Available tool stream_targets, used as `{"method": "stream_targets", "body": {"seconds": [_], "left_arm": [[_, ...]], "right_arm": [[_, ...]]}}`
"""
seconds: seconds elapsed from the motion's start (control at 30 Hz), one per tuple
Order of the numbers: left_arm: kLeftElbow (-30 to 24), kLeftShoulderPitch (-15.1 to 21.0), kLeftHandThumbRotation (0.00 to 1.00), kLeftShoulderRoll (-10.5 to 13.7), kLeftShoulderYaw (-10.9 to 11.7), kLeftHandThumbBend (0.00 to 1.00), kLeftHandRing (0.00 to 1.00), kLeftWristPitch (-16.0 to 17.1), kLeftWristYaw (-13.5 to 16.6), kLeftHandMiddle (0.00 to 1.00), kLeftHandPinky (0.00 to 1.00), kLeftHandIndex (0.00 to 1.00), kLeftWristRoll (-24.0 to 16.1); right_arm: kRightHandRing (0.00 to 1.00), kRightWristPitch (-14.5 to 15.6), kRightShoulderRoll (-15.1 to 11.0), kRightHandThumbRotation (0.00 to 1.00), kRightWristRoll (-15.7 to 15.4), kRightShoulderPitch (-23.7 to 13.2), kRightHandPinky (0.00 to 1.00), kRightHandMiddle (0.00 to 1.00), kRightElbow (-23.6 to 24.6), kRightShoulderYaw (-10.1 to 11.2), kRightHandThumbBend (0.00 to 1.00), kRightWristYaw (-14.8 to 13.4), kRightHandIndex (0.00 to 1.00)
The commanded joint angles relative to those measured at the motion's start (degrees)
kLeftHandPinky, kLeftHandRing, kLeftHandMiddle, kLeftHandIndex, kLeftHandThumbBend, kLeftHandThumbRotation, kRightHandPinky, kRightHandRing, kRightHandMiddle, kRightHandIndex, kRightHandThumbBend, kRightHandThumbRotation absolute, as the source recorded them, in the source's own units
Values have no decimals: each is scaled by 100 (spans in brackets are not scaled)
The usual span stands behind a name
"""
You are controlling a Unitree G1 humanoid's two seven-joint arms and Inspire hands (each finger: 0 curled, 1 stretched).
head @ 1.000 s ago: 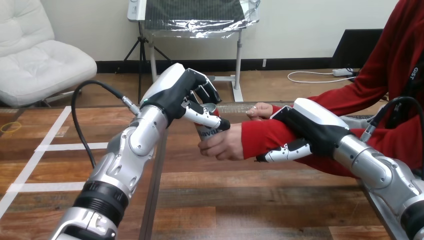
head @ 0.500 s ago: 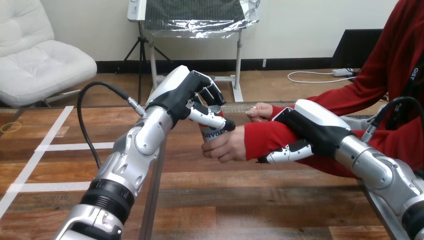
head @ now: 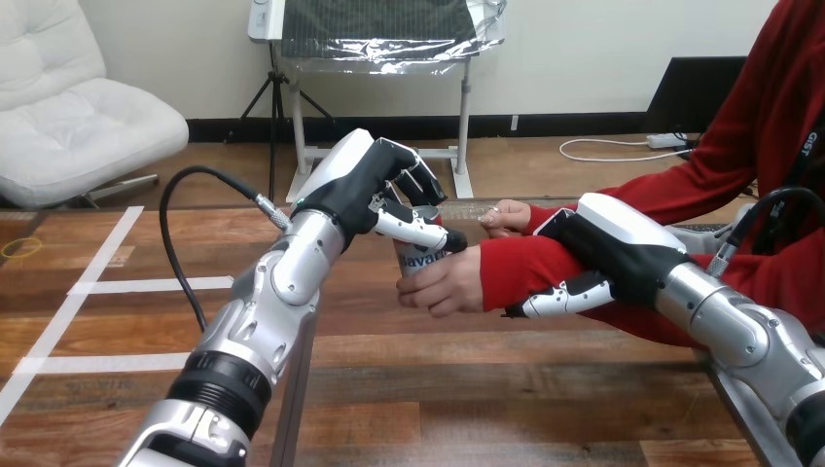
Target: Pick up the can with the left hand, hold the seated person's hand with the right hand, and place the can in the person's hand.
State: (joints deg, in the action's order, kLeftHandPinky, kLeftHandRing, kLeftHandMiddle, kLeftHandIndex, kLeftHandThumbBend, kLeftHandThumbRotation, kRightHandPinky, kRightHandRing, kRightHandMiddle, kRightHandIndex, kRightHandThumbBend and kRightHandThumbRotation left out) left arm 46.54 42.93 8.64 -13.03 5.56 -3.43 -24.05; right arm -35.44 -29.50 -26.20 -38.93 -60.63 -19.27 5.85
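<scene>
Gripping can (head: 420,261), left hand (head: 375,190), person's hand (head: 448,282) (over table (head: 486,389))

One camera, mounted on the robot's head, looks forward and down across the wooden table (head: 467,389), close over its near side.

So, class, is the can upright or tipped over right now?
Upright: the can shows its rim on top, its side gripped by the curled left hand and cupped by the person's hand.
</scene>
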Motion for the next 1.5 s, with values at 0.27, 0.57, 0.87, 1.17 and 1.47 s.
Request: {"method": "stream_targets", "body": {"seconds": [0.27, 0.57, 0.87, 1.17, 1.47], "left_arm": [[-122, 392, 0, -342, -93, 71, 36, 346, -21, 42, 31, 43, 190], [-291, 353, 0, -269, -67, 69, 37, 153, -109, 43, 31, 45, 241], [-580, 185, 17, -168, 61, 73, 54, 3, -383, 59, 45, 60, 438], [-909, -171, 47, -58, 235, 71, 70, 307, -254, 78, 57, 73, 694], [-1301, -577, 64, -25, 481, 71, 79, 603, 19, 83, 68, 77, 927]], "right_arm": [[23, -132, 332, 41, 150, -580, 20, 28, 348, 192, 70, -221, 29], [24, -160, 298, 40, 181, -565, 22, 29, 327, 207, 70, -191, 29], [26, -228, 271, 39, 310, -551, 24, 31, 263, 249, 70, 5, 31], [30, -279, 201, 49, 442, -528, 28, 35, 292, 264, 75, 384, 36], [37, -314, 138, 65, 629, -582, 33, 43, 205, 299, 81, 1169, 45]]}}
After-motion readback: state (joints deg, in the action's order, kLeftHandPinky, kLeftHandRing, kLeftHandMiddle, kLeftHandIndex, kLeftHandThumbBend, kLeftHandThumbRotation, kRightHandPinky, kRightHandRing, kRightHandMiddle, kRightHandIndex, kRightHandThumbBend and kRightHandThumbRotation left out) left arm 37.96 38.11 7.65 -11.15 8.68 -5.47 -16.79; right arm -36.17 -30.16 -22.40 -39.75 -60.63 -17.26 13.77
